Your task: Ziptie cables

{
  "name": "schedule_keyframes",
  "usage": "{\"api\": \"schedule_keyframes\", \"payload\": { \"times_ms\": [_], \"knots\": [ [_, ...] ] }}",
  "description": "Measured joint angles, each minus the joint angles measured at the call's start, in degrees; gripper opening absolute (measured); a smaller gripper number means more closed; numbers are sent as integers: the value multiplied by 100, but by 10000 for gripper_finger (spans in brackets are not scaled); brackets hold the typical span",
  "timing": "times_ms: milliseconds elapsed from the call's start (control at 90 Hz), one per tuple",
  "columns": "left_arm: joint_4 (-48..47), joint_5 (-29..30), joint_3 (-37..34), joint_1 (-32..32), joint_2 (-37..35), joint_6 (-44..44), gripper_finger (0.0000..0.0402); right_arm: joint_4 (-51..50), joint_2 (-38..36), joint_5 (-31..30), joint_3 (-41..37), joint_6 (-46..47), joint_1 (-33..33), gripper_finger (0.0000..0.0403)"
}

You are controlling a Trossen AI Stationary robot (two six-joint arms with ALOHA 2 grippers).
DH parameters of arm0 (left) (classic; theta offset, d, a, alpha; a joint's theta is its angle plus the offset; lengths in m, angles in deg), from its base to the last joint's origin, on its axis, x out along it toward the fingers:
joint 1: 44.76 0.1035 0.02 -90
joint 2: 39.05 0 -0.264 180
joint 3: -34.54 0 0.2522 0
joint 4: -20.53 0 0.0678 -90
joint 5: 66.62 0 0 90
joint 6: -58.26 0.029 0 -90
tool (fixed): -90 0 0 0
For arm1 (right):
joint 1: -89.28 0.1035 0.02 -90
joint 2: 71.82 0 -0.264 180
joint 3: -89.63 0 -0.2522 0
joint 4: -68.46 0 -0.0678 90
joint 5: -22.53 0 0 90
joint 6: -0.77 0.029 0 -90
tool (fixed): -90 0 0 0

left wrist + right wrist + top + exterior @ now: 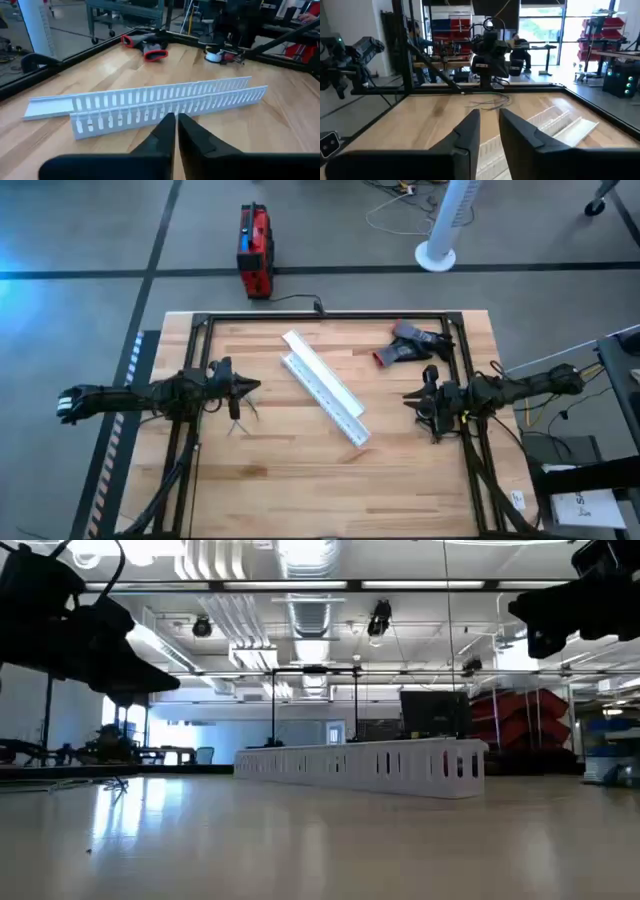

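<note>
A bright workshop is seen beyond the pale wooden counter [270, 470]. The cables [487, 104], thin, limp and light, lie just beside the left gripper [252, 387], best pinched mid-bundle. Left jaws are nearly closed on nothing; right gripper [489, 125] jaws are parted slightly. No ziptie is made out.

The left arm reaches in from the left side and lies level over the table — its gripper [243, 388] points toward the middle. In the left wrist view its two dark fingers [162, 132] stand almost together, with only a thin slit between. The right arm comes in from the right side; the right gripper [415, 398] faces the left one — its fingers [470, 131] are a little apart.
</note>
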Motion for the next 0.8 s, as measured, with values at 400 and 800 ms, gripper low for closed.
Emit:
{"api": "schedule_keyframes", "payload": {
  "times_ms": [400, 800],
  "knots": [
    [0, -2, 0, 1, 0, 0, 3, 0, 0, 0, 0, 0, 1, 83],
    [0, 0, 0, 2, 0, 0, 3, 0, -1, -2, 0, 0, 0, 57]
  ]
}}
